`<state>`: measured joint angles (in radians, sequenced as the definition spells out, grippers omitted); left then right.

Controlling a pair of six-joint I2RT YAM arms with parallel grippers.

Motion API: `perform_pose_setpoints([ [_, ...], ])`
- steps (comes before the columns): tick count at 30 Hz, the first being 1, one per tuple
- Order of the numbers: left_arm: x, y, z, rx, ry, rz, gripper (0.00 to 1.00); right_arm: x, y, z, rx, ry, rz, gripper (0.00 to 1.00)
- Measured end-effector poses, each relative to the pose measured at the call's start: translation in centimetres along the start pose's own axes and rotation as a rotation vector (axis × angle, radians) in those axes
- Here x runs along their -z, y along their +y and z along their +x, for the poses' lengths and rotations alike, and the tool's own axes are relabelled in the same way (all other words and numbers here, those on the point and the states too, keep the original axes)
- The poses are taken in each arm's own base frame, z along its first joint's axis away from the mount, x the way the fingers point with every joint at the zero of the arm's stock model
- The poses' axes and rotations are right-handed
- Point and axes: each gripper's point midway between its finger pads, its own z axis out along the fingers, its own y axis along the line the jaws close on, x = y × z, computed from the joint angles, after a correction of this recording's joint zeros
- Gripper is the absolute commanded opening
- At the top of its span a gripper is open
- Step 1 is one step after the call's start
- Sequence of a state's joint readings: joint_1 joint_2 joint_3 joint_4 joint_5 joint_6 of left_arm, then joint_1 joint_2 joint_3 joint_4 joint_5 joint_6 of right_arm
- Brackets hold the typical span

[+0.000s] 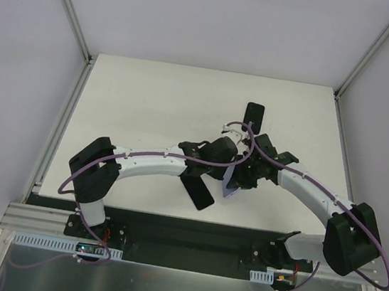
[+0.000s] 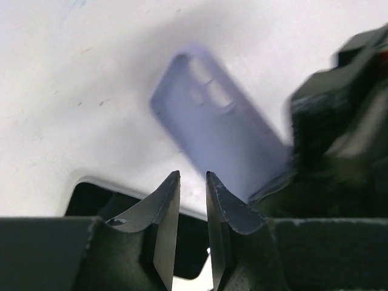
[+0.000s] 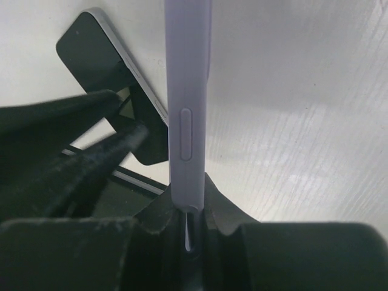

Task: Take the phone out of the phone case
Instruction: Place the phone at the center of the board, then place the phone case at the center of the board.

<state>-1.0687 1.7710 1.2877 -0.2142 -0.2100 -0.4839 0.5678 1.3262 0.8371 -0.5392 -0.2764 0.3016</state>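
The empty lilac phone case (image 1: 230,186) is held above the table, clamped at one end by my right gripper (image 1: 242,177). The right wrist view shows the case edge-on (image 3: 188,73) between that gripper's (image 3: 191,203) shut jaws. The left wrist view shows the case's back with its camera cutouts (image 2: 218,127). The black phone (image 1: 197,191) lies flat on the table, out of the case, and also shows in the wrist views (image 2: 91,200) (image 3: 97,48). My left gripper (image 1: 223,160) hovers by the phone's far end. Its jaws (image 2: 193,174) stand a narrow gap apart with nothing between them.
A second flat black rectangular object (image 1: 254,114) lies on the white table (image 1: 150,104) behind the grippers. Both arms meet near the table's middle front. Grey walls bound the table on the left, right and back.
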Motion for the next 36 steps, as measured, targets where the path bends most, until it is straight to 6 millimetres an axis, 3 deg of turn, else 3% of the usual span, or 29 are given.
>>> perform_pose_setpoints([
  [8, 2.1, 4.2, 2.7, 0.057, 0.018, -0.074, 0.25, 0.5, -2.7, -1.4, -0.070, -0.027, 0.052, 0.01],
  [21, 5.7, 9.1, 1.6, 0.217, -0.067, -0.114, 0.29, 2.2, -13.0, -6.5, -0.424, -0.109, 0.159, 0.05],
  [26, 6.6, 10.9, 2.0, 0.267, -0.085, -0.136, 0.29, 3.2, -16.1, -9.7, -0.512, -0.163, 0.162, 0.33],
  [30, 7.5, 12.2, 1.9, 0.319, -0.110, -0.148, 0.29, 4.3, -19.2, -9.6, -0.574, -0.189, 0.224, 0.59],
  [31, 7.7, 12.6, 2.0, 0.335, -0.114, -0.153, 0.29, 4.5, -19.8, -9.4, -0.589, -0.190, 0.242, 0.69],
  [33, 8.0, 13.4, 2.0, 0.356, -0.123, -0.164, 0.29, 4.9, -21.4, -8.9, -0.619, -0.189, 0.298, 0.75],
  [36, 8.2, 14.2, 2.0, 0.373, -0.129, -0.177, 0.30, 5.4, -22.6, -8.1, -0.640, -0.165, 0.374, 0.75],
])
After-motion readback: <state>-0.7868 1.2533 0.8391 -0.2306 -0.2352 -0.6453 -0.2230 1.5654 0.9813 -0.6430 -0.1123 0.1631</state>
